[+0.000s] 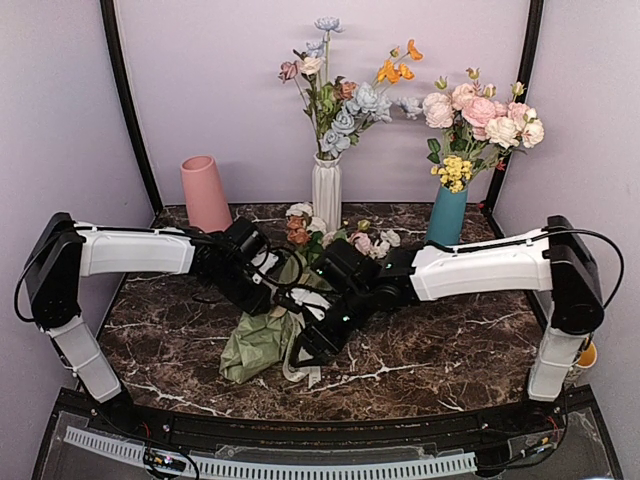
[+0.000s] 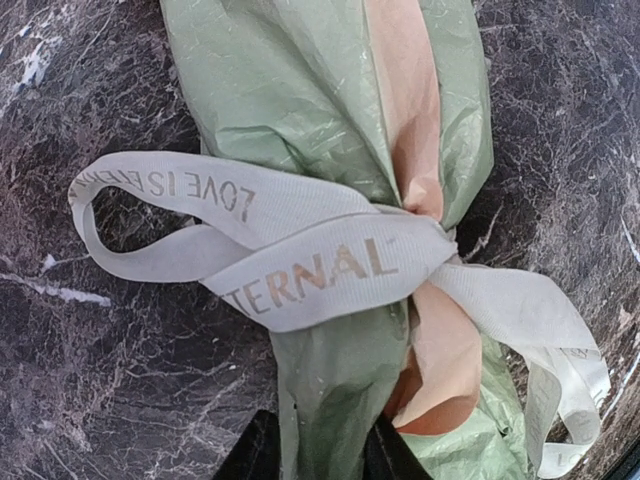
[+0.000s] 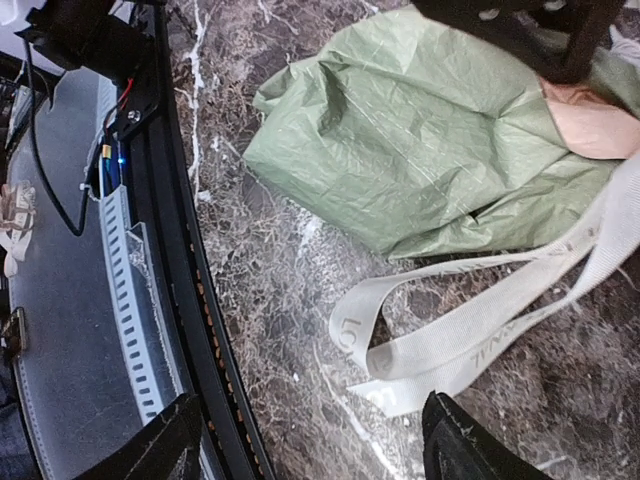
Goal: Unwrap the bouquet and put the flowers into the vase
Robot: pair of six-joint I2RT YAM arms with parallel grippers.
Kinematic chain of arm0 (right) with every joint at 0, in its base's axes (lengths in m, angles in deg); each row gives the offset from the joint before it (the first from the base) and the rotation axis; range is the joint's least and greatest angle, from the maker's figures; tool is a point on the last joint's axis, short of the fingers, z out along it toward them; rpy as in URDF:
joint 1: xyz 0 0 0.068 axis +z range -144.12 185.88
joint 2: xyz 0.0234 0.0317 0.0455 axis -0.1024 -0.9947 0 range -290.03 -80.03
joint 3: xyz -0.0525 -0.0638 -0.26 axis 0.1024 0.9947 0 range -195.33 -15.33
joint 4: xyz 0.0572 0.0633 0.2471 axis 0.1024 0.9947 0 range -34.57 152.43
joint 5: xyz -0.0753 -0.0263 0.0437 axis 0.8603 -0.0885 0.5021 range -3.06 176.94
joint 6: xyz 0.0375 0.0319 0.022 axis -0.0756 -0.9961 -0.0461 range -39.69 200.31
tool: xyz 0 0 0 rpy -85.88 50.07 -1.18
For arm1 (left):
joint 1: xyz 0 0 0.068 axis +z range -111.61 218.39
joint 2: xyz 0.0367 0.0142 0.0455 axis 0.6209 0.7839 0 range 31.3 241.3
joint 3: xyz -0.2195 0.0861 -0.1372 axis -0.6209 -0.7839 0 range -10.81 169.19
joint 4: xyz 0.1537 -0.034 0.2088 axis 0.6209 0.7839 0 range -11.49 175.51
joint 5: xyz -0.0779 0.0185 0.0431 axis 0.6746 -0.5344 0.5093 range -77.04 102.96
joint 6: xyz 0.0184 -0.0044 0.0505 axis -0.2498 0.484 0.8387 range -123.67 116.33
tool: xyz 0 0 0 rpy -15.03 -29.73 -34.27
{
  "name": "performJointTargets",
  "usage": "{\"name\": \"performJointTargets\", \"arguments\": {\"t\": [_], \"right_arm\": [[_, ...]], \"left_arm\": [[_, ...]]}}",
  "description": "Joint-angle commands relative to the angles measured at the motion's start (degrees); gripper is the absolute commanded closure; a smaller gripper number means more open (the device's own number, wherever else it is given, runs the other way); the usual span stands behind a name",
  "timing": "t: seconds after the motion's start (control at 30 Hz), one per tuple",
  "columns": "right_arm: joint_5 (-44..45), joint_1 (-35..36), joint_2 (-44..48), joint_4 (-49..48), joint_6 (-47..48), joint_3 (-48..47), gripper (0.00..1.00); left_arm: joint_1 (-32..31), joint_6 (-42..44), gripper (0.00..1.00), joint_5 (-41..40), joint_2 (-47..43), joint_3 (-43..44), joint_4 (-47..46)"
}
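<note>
The bouquet (image 1: 262, 343) lies on the marble table, its green paper wrap toward the front and its pink, white and rust flowers (image 1: 335, 235) toward the back. A cream ribbon (image 2: 300, 255) is tied round the wrap (image 2: 300, 90). My left gripper (image 2: 320, 452) is part open at the narrow neck of the green wrap just below the ribbon. My right gripper (image 3: 305, 445) stands open low over the table by the loose ribbon ends (image 3: 450, 340), holding nothing. The pink vase (image 1: 205, 192) stands upright at the back left, apart from both grippers.
A white ribbed vase (image 1: 326, 190) with blue and orange flowers stands at the back centre. A teal vase (image 1: 447, 214) with pink roses is at the back right. The table's black front rail (image 3: 190, 250) runs close to the right gripper.
</note>
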Motion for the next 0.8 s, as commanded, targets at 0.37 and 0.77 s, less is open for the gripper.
{"name": "performJointTargets", "arguments": {"t": [0.37, 0.77], "right_arm": [[17.62, -6.97, 10.14, -7.29, 4.2, 12.61, 0.32], [10.71, -8.77, 6.74, -16.63, 9.76, 13.39, 0.37]], "left_arm": [[0.42, -1.26, 0.28, 1.7, -9.48, 0.0, 4.93], [0.4, -2.75, 0.23, 6.37, -15.03, -4.88, 7.93]]}}
